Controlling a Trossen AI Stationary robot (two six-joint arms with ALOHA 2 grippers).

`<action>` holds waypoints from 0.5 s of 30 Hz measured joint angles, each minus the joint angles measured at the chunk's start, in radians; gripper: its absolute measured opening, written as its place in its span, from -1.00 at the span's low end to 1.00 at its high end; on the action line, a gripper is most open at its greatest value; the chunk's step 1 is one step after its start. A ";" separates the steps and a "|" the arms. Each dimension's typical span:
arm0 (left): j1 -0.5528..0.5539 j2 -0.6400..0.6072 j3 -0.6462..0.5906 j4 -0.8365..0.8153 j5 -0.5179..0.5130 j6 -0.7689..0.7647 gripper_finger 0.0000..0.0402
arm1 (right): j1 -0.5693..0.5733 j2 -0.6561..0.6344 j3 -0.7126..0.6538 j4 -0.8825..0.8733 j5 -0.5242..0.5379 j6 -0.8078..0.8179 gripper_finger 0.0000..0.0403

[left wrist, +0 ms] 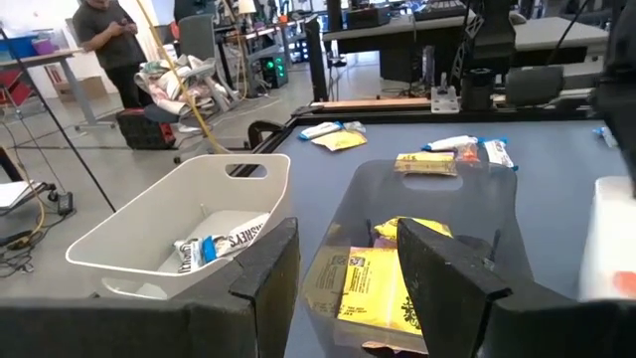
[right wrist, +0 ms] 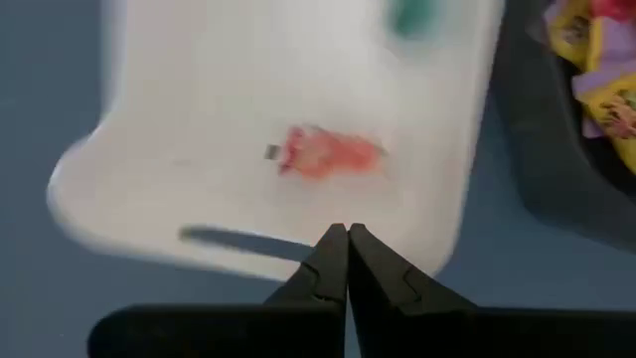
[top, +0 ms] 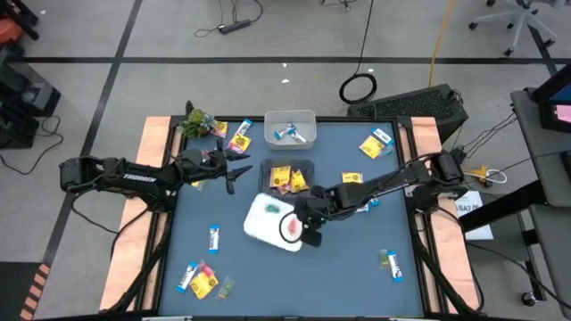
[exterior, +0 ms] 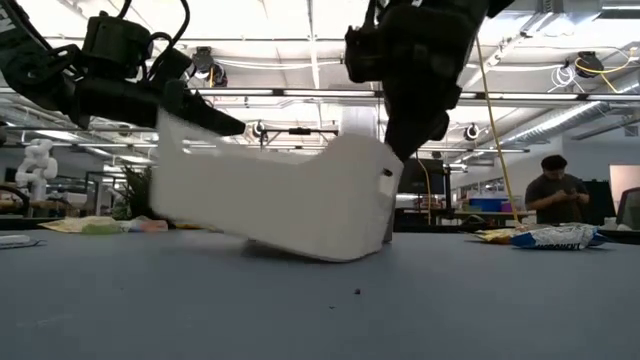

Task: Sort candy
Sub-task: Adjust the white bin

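White plastic bin (top: 270,223) is held tilted mid-table with a red sweet (right wrist: 323,152) inside. My right gripper (top: 308,234) is shut on its rim, holding it. I am moving the bin; next I must fetch loose candy (top: 390,264). My left gripper (top: 234,169) waits spread, near the dark tray (left wrist: 477,189) of yellow packets (top: 287,179).
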 joint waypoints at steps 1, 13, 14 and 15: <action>0.000 0.000 0.000 0.000 0.000 0.000 -0.12 | 0.005 -0.005 0.000 0.001 0.000 0.000 -1.00; -0.001 0.000 0.000 0.000 0.000 -0.002 -0.12 | -0.008 -0.050 -0.001 0.146 0.105 -0.080 -1.00; -0.001 0.000 0.000 -0.005 0.005 -0.006 -0.12 | -0.009 -0.050 -0.001 0.152 0.098 -0.091 -1.00; -0.004 0.000 0.002 -0.025 0.024 -0.007 -0.12 | -0.011 -0.048 -0.001 0.157 0.086 -0.102 -1.00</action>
